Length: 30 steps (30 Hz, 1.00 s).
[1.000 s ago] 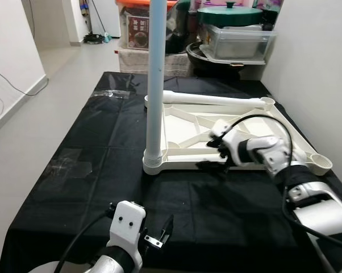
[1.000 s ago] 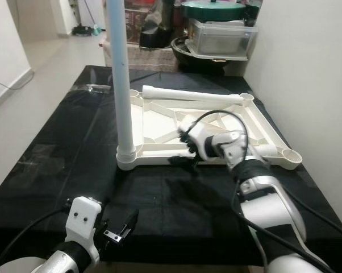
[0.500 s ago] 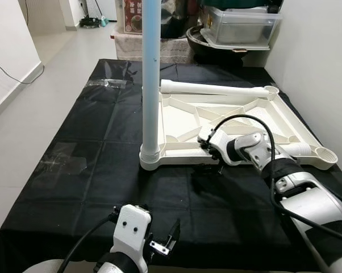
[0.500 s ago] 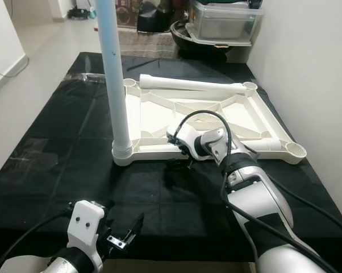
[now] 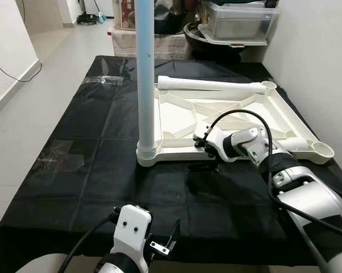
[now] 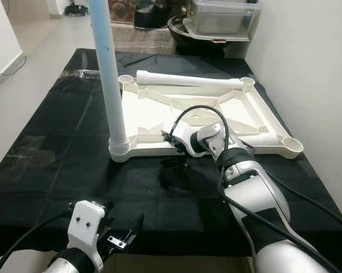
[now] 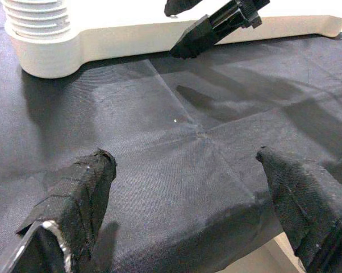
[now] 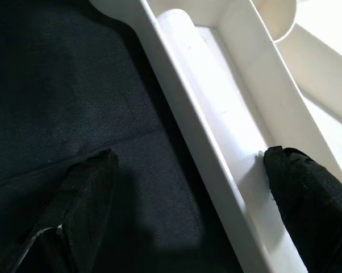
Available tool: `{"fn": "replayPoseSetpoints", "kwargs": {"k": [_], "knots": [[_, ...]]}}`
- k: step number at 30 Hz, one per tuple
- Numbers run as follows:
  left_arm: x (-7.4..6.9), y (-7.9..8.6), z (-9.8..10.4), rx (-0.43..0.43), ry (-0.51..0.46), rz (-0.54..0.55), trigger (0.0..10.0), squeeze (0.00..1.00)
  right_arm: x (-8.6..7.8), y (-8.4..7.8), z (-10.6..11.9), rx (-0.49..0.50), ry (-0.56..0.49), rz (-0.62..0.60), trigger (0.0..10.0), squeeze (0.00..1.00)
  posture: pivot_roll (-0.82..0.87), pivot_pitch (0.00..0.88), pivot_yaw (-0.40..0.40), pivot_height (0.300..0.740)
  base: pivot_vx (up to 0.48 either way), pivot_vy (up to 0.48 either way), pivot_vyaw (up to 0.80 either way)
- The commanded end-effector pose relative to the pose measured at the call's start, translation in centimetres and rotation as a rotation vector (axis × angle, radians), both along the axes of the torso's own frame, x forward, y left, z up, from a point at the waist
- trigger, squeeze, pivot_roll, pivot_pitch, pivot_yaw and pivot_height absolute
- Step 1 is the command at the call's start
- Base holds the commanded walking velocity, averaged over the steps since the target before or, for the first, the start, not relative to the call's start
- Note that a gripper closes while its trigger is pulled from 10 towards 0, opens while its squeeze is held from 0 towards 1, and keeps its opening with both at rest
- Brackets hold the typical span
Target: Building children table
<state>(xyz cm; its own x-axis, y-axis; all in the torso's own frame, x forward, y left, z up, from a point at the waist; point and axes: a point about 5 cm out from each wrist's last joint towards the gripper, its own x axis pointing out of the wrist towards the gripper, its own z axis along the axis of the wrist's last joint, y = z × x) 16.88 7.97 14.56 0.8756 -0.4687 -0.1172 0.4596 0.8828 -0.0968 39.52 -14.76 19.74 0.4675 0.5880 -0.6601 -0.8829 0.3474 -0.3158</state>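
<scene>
Since a second ago my right pincer (image 5: 208, 165) has slid leftward along the near rail of the tabletop frame (image 5: 182, 149), and my head has tipped so the whole scene sits higher and nearer.

From my left eye, the white frame lies upside down on the black-covered worktop (image 5: 86, 170). One pale blue leg (image 5: 144, 74) already stands upright in its near left corner socket. A loose white leg (image 5: 211, 85) lies along the far edge, and the near right socket (image 5: 323, 151) is empty. My left pincer (image 5: 162, 242) hovers low at the worktop's near edge, idle.

My right eye shows the same layout, with the right pincer (image 6: 175, 162) at the middle of the near rail.

Looking along my left wrist, the two fingers (image 7: 74, 193) are spread wide over bare cloth, holding nothing, with the leg's ribbed base (image 7: 37, 20) beyond.

Along my right wrist, the fingers (image 8: 83, 187) are open and straddle the rail: one over the cloth, the other inside the frame beside a long white leg (image 8: 211, 114) lying in the channel.

I judge I am steadying or shifting the frame between legs. Next I should close on the rail, or fetch another leg for an empty socket.
</scene>
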Motion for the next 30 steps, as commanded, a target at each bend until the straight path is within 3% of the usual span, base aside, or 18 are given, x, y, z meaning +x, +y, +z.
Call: {"fn": "replayPoseSetpoints", "kwargs": {"k": [1, 12, 25, 30], "knots": [[-0.2, -0.15, 0.05, -0.01, 0.014, -0.006, 10.0, 0.0, -0.2, -0.28, -0.4, -0.014, 0.039, 0.011, 10.0, 0.0, 0.15, 0.179, -0.099, 0.74, 0.0, 0.0, 0.0], [-0.06, -0.1, 0.02, -0.008, 0.019, -0.002, 10.0, 0.0, -0.52, -0.84, -1.25, -0.109, 0.069, 0.034, 10.0, 0.0, 0.15, 0.188, -0.096, 0.74, 0.0, 0.0, 0.0], [0.11, 0.07, -0.07, -0.01, 0.026, 0.006, 10.0, 0.0, -1.06, -0.87, -0.67, -0.072, 0.165, 0.127, 10.0, 0.0, 0.15, 0.187, -0.097, 0.74, 0.0, 0.0, 0.0], [0.16, 0.03, -0.05, -0.01, 0.026, 0.007, 10.0, 0.0, -1.03, -0.93, -1.1, -0.111, 0.158, 0.109, 10.0, 0.0, 0.14, 0.19, -0.096, 0.74, 0.0, 0.0, 0.0]]}}
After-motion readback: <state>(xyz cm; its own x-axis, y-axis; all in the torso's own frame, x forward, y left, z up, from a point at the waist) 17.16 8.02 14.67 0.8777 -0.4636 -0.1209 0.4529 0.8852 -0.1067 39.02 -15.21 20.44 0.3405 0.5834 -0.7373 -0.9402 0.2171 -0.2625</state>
